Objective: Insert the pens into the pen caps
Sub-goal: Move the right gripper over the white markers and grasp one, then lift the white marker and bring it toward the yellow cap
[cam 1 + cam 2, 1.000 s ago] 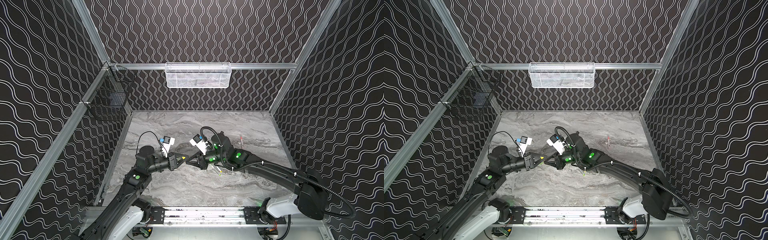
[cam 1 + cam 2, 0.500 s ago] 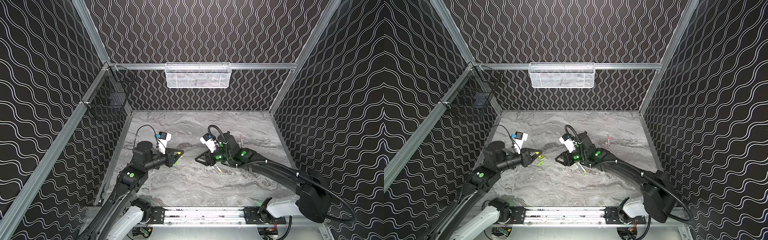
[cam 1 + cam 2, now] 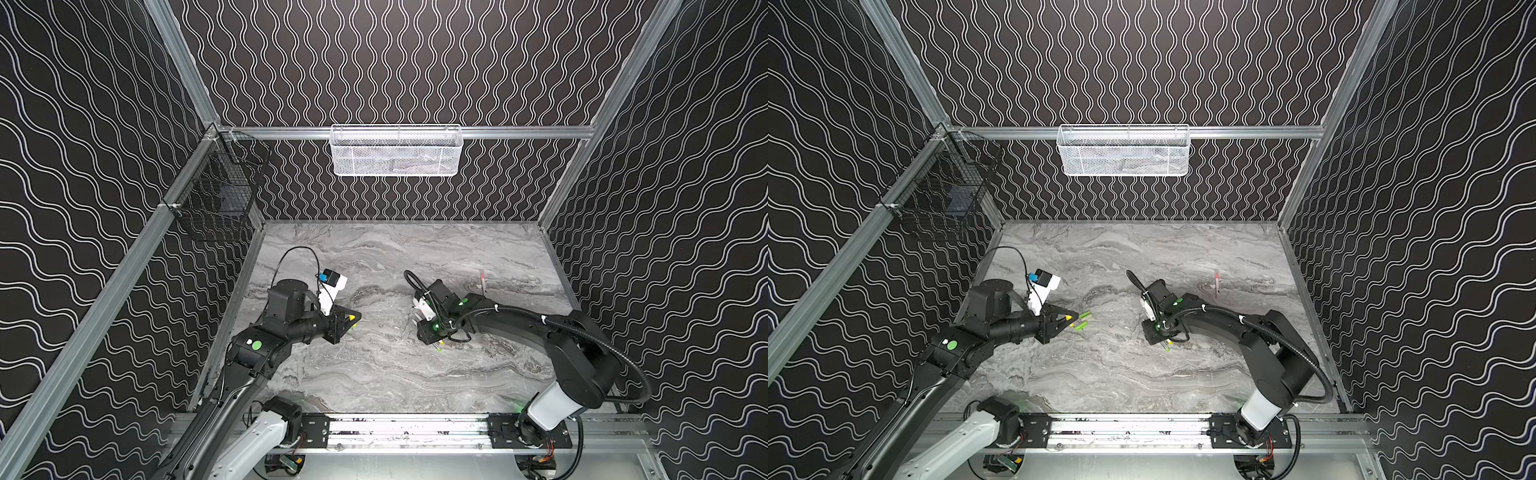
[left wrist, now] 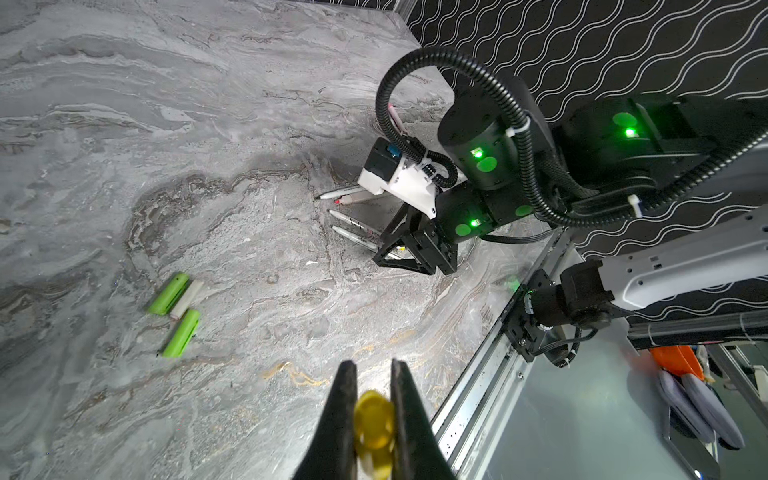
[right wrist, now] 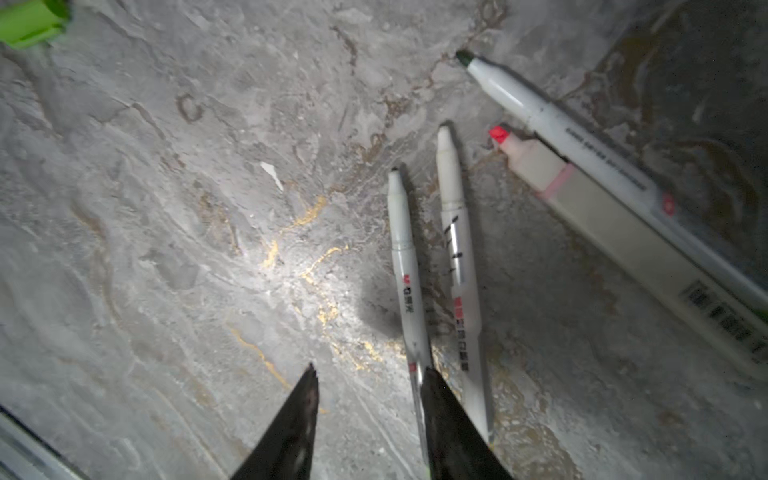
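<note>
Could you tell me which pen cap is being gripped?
The yellow cap, in the left gripper; the green caps and pale cap lie on the table.

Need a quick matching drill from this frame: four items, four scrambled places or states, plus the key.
Items:
1. yellow cap
2. lime green caps
3. white mesh basket
4. right gripper

Places or states:
a. open, holding nothing
b. hung on the back rail
c. lying on the table
d. clamped in the left gripper

Pairs: 1-d, 2-c, 3-b, 4-a
</note>
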{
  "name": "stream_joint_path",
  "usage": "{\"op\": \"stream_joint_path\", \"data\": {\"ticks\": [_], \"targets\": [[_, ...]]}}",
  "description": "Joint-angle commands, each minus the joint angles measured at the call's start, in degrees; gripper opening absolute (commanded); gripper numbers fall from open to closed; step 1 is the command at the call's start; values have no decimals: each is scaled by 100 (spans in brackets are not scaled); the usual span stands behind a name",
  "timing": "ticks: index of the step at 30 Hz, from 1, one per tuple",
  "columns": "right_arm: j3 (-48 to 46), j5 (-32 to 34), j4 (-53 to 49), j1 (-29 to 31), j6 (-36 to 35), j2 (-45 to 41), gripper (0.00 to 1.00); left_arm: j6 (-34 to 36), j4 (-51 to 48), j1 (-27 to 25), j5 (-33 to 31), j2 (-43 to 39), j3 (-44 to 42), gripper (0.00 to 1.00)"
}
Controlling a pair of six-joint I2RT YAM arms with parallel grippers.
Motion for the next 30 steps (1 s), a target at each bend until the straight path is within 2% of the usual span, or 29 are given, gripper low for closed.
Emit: {"op": "stream_joint_path", "data": {"ticks": [1, 14, 21, 26, 30], "targets": [[52, 212, -143, 1, -102, 109, 44, 163, -6, 27, 38, 36, -13, 0], [54, 394, -150, 50, -131, 516, 37, 143, 28, 68, 17, 27, -26, 0], [335, 478, -185, 213, -166, 823, 22, 47, 87, 103, -71, 28, -52, 0], [461, 309, -78, 332, -212, 793, 11, -41, 43, 258, -399, 134, -71, 0], [405, -223, 392, 633, -576, 323, 10, -45, 24, 679, -311, 321, -45, 0]]}}
